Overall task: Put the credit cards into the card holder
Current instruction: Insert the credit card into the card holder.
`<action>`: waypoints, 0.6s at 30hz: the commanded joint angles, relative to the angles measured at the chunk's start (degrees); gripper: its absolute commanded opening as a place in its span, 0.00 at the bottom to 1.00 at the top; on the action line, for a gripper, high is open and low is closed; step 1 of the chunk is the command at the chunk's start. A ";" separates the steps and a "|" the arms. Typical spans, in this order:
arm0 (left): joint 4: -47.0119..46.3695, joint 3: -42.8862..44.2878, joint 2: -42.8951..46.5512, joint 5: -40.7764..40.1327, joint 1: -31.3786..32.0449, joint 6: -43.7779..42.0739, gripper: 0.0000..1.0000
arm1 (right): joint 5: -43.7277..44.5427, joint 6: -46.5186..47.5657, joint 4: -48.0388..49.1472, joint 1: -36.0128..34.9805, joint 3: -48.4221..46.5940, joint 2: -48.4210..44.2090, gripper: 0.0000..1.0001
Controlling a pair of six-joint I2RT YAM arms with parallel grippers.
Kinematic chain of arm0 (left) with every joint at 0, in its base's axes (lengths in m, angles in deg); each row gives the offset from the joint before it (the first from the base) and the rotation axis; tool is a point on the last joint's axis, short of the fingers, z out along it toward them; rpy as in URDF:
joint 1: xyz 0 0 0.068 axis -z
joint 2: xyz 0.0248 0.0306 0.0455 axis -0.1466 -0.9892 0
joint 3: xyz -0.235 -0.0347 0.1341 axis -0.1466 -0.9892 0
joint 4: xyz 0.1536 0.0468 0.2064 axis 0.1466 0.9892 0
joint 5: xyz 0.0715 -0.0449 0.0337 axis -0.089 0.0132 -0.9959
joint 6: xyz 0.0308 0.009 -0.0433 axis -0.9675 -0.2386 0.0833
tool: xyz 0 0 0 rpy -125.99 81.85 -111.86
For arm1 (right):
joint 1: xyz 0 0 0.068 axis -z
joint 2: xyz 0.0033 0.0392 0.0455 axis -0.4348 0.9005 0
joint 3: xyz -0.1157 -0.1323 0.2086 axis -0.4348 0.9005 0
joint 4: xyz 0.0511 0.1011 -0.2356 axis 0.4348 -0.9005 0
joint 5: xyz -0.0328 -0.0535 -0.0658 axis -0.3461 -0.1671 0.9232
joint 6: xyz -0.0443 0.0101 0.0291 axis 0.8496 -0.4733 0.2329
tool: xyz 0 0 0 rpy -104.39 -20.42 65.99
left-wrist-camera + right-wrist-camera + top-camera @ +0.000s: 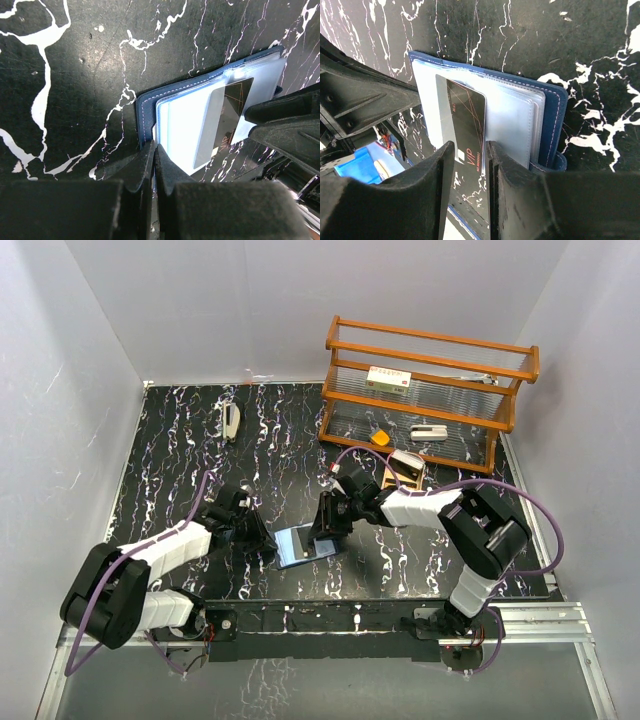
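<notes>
The navy card holder (pixel 300 543) lies open on the black marbled table between my two grippers, pale blue-grey pages up. It also shows in the left wrist view (pixel 185 125) and the right wrist view (pixel 520 120). A black VIP credit card (pixel 467 120) lies partly in a page slot, with a grey strip along its left side; its right side sticks out. My left gripper (pixel 155 150) is shut on the holder's near-left edge. My right gripper (pixel 470 150) hovers over the card's protruding side, its jaws a narrow gap apart.
A wooden rack (pixel 430 390) with ribbed clear shelves stands at the back right and holds a white box (pixel 390 378), an orange piece (pixel 380 438) and a white item (pixel 428 432). A pale tray (pixel 405 468) sits behind my right arm. A small stapler-like object (pixel 231 422) lies back left.
</notes>
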 commanded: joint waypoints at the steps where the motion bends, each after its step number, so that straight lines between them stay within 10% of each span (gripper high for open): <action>1: 1.47 -0.39 -1.25 0.56 0.37 -0.54 0.00 | 2.61 2.20 -1.27 -0.50 -2.89 -0.18 0.30; 18: 3.37 5.07 -6.72 0.57 0.34 -0.73 0.00 | 0.77 0.85 5.49 -5.01 -6.37 5.98 0.31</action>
